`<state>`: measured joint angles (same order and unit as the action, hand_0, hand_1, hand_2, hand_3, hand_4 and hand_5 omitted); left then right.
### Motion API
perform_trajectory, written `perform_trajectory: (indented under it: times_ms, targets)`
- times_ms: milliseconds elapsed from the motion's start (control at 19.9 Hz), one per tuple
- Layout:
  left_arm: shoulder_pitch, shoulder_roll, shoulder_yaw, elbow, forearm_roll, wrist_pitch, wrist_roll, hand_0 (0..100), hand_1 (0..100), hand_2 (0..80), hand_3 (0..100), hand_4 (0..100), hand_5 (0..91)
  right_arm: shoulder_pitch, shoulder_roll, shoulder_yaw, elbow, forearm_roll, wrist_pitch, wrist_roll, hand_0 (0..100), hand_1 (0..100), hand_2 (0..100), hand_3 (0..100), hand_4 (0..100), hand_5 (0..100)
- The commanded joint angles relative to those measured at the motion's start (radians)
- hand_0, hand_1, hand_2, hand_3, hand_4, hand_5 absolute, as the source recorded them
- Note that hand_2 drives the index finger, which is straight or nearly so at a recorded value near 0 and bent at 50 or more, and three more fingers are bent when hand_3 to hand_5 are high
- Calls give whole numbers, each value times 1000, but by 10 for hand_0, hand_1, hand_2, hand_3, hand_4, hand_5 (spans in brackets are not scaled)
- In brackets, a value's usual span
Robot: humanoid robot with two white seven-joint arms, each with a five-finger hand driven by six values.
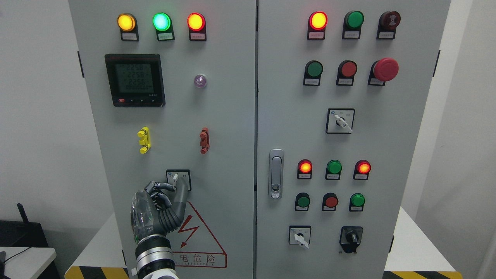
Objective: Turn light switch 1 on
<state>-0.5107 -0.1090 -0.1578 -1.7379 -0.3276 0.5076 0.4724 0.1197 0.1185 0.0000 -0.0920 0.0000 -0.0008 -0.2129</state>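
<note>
Left hand (pixel 157 205) at rotary switch (pixel 178 180)

A: Cabinet (pixel 232 116) colour?
B: Light grey, both doors. Top left lamps: amber (pixel 126 22), green (pixel 161 21), red (pixel 196 21).
A: Meter (pixel 135 80)?
B: Black frame, grey-green screen. Below it a yellow clip (pixel 143 140) and a dark red clip (pixel 204 140).
A: Right door?
B: Big red mushroom button (pixel 385 69); lit red lamp (pixel 318 20) glowing yellow at centre; green and red buttons below.
A: Warning sign (pixel 201 240)?
B: Red triangle outline, red lightning bolt, red lettering.
A: Left hand (pixel 159 205)?
B: Dark grey fingers, clear glossy palm shell, silver wrist.
A: Base?
B: Black and yellow stripes (pixel 93 272).
</note>
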Motion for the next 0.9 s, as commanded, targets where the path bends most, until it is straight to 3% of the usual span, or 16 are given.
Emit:
perform_trajectory:
  times_ms: [0,852]
  targets:
    - [1,-3,-2,-2,-1,9,-1,459,429,604,987,976,862,0,0,23,0,5,1,0,120,389,0,0,0,0]
    - [0,-3,-2,-2,-5,35,-1,543,386,611,994,977,863,1,0,23,0,5,1,0,120,389,0,0,0,0]
